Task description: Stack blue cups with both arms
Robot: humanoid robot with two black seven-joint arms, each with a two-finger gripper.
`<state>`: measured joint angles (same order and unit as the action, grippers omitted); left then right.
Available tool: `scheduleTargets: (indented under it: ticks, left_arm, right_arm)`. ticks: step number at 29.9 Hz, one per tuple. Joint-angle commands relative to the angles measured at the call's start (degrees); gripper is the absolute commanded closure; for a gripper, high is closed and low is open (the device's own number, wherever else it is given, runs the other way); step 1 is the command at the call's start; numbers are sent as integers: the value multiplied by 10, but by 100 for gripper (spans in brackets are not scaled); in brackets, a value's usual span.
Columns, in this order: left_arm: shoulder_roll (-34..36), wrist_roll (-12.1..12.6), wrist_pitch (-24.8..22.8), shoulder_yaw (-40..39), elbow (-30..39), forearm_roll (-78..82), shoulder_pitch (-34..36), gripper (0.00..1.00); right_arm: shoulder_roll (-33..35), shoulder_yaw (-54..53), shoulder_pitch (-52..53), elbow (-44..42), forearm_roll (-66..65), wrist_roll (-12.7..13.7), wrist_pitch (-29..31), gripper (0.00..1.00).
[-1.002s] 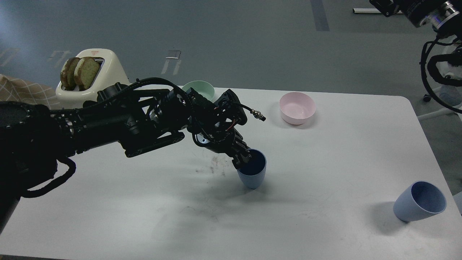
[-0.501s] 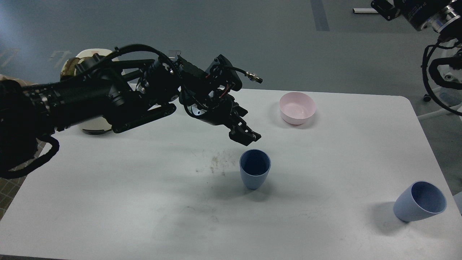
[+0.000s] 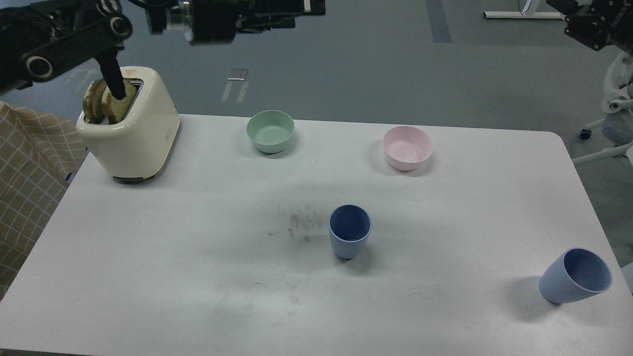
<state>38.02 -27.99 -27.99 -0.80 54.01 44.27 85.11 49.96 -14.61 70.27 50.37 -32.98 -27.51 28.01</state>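
One blue cup (image 3: 349, 232) stands upright near the middle of the white table (image 3: 148, 257), free of any gripper. The second blue cup (image 3: 575, 277) sits upright near the table's front right corner, its mouth facing up. My left arm (image 3: 217, 20) is raised high along the top edge of the head view, far above the table; its fingers are cut off by the frame. Only a dark piece of my right arm (image 3: 593, 22) shows at the top right corner; its gripper is out of view.
A cream toaster (image 3: 131, 133) with two bread slices stands at the back left. A green bowl (image 3: 270, 131) and a pink bowl (image 3: 407, 147) sit along the back edge. Dark smudges (image 3: 296, 222) mark the table left of the middle cup.
My left gripper let go of the middle cup, opened and rose. The arm has now swung up and back to the top of the view. The cup stays upright.
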Motion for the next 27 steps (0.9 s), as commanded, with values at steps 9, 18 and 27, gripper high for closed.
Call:
scheduleTargets:
  ticks: [9,18,27]
  left_arm:
    - [28,0,1,0,1,-175,-84,2]
    - [6,0,2,0,2,-174,-93,2]
    - [6,0,1,0,4,-173,-109,2]
  right_arm:
    - [238,51,-29,256,-364,-3,0,0]
    - [345,52,-135,363,-688,-5,0,0]
    - [321,55,-176,354,-800,-5,0,0]
